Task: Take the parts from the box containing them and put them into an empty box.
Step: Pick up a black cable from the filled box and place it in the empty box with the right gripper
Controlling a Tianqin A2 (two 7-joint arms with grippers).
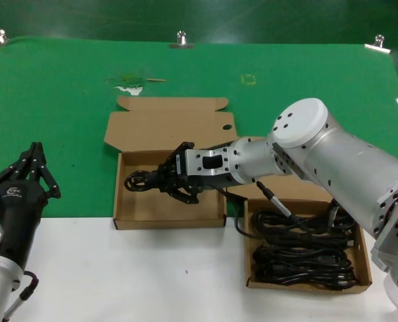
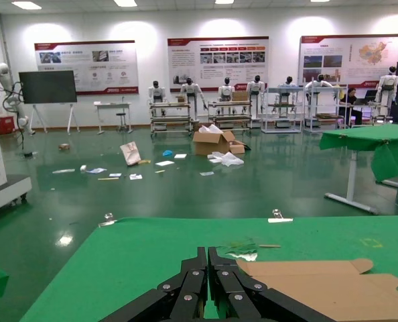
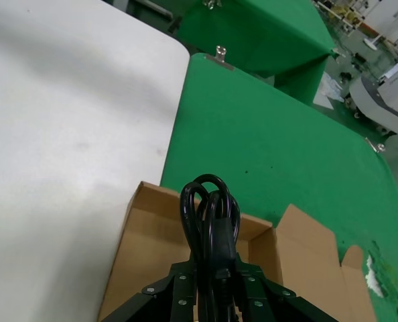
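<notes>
Cord (image 1: 137, 180) in right gripper (image 1: 164, 182)

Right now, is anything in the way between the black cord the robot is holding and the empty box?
Nothing visible. The right pincer holds the black rubbery coiled cord directly over the wide brown cardboard tray, whose floor looks bare.

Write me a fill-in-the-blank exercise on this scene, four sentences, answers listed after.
1. The right gripper is shut on a coiled black ____.
2. It holds that bundle over the box whose lid flap has one round ____.
3. The other cords lie in the box on the robot's ____ side.
4. The left gripper waits over the table's green cloth, holding ____.

Answers: power cord; hole; right; nothing
</notes>
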